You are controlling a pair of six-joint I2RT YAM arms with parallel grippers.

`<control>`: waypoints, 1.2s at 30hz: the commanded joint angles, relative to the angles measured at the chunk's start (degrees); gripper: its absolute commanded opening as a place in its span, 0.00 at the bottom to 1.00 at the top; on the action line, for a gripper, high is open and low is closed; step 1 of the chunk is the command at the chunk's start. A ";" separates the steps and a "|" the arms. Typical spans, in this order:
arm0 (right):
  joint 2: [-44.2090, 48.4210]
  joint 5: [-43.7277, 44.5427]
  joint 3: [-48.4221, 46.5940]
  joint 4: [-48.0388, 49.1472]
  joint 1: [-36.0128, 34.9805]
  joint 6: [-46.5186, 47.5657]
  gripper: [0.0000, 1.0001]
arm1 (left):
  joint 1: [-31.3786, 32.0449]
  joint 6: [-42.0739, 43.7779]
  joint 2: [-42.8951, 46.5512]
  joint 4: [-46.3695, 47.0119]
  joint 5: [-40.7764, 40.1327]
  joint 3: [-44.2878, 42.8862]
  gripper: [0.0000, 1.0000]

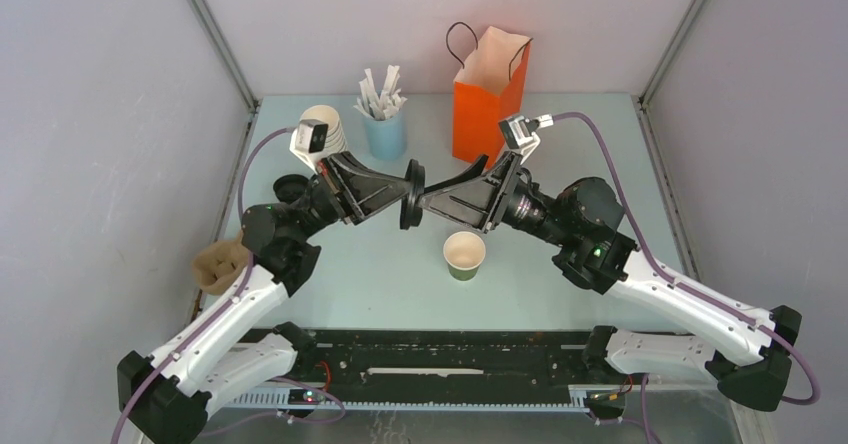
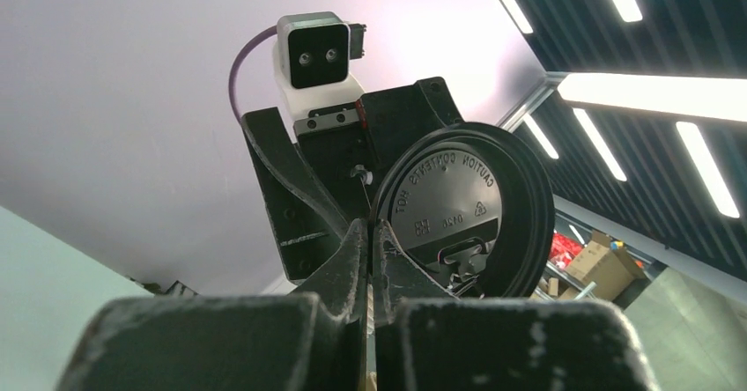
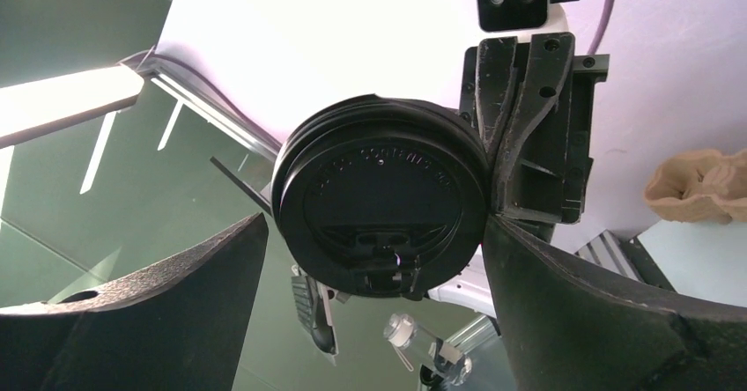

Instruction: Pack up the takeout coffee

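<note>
While left gripper (image 2: pixel 369 241) pinches the lid (image 2: pixel 445 202) rim, right gripper (image 3: pixel 377 225) gapes.

Glossy, smooth black plastic lid (image 3: pixel 380 188) (raised lettering); right hand (image 3: pixel 374 222) grainy, matt black; paper cup (image 1: pixel 464 252) matt.

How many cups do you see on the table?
3 at least: a green cup in the middle, a blue cup of sticks at the back, and a stack beside it, which may hide more.

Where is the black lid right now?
In the top view, the black lid is up in the air over the middle of the table, pinched by the left claw, with the open green cup just right of it.
</note>
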State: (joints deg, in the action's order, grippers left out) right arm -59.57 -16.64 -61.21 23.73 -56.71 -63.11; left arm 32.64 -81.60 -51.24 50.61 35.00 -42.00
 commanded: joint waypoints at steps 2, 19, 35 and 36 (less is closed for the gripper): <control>1.87 2.85 -0.54 0.50 0.28 1.50 1.00 | 0.05 5.72 1.99 -6.82 1.61 -1.50 0.00; 2.12 2.75 -0.48 0.64 0.10 2.43 0.89 | 0.05 7.95 2.81 -11.06 0.38 -1.47 0.22; 11.95 6.43 1.38 -30.41 5.68 20.71 0.84 | -12.58 34.78 15.52 -69.11 -14.74 -7.96 0.95; 13.19 9.54 1.36 -36.35 5.61 25.61 0.84 | -13.05 38.42 16.14 -76.75 -19.54 -10.24 0.96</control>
State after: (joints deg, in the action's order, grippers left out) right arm -51.20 -13.39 -60.16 8.05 -52.58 -53.58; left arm 23.49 -58.46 -38.39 3.95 28.21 -43.72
